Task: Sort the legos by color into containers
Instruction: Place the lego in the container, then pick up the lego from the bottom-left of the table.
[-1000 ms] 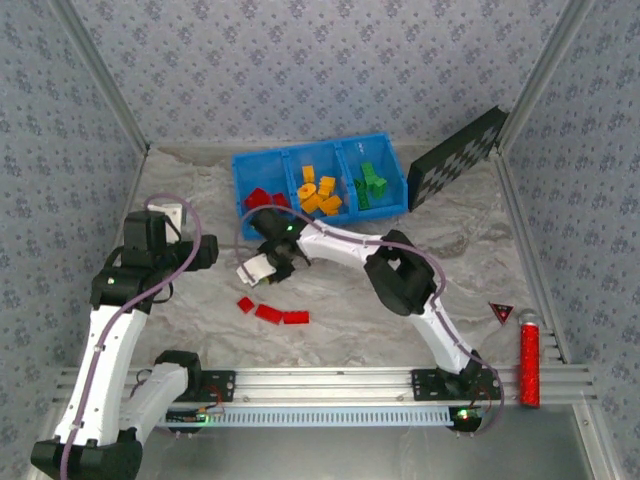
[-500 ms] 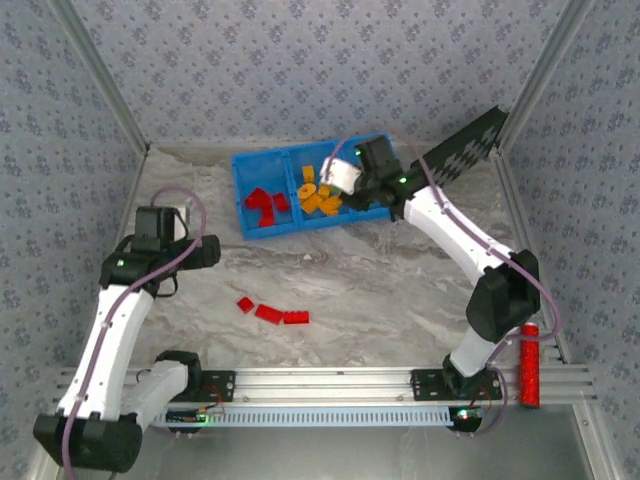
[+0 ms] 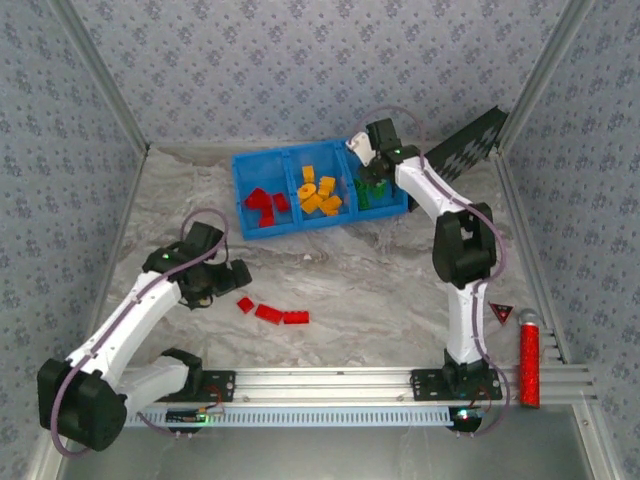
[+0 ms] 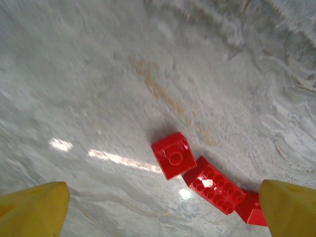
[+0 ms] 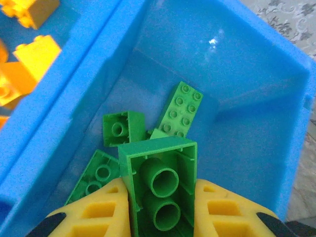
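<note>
Top view: the blue tray [image 3: 238, 195] sits at the far edge of the tabletop [image 3: 380, 290], with red bricks [image 3: 262, 205] in its left compartment, orange-yellow bricks [image 3: 318, 195] in the middle one and green bricks [image 3: 368, 192] in the right one. The right gripper [image 3: 372, 185] hangs over the green end. The left gripper [image 3: 233, 275] hovers just left of three loose red legos [image 3: 268, 313] nearer the near edge.

Left wrist: its fingers [image 4: 32, 207] are spread wide (nothing between them), with those legos ahead.

Right wrist: the jaws are clamped on a green lego [image 5: 158, 190], hollow side toward the camera, above the green compartment.
</note>
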### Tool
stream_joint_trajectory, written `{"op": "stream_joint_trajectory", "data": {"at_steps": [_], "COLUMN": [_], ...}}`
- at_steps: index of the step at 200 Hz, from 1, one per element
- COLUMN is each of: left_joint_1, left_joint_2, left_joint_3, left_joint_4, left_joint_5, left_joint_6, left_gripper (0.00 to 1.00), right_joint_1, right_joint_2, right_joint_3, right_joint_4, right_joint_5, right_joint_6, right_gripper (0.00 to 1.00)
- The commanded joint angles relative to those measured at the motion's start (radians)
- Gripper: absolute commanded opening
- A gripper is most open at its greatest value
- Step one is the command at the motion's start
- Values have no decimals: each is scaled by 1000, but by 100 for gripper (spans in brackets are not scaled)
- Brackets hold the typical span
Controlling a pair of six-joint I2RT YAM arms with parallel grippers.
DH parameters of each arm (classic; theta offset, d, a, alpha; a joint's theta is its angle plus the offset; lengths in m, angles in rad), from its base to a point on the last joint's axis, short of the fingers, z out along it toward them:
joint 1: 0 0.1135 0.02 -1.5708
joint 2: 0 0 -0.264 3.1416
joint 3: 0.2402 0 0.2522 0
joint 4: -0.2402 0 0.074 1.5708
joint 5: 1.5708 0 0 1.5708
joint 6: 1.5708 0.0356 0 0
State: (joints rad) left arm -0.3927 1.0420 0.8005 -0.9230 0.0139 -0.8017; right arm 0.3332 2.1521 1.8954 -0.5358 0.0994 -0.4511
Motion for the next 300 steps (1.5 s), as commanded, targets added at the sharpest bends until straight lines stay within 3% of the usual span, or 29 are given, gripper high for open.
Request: {"op": "stream_joint_trajectory", "data": {"at_steps": [1, 61, 175, 300], "left_joint_1": [-61, -162, -161, -162], "left_joint_2": [8, 53, 169, 277], "left_joint_3": [-37, -62, -86, -170], "left_joint_4": [51, 78, 160, 321], "left_joint_5": [22, -48, -78, -68], "left_joint_6": [-248, -433, -475, -479], "left_gripper": [97, 95, 90, 65], "right_joint_1": [-23, -68, -49, -26], "right_joint_2": [88, 166, 151, -37], "right_joint_3": [87, 174, 252, 211], "right_joint_4": [-121, -137, -152, -187], "right_joint_5": [36, -67, -168, -161], "right_joint_6": [37, 35, 57, 119], "right_gripper": [25, 39, 51, 51]}}
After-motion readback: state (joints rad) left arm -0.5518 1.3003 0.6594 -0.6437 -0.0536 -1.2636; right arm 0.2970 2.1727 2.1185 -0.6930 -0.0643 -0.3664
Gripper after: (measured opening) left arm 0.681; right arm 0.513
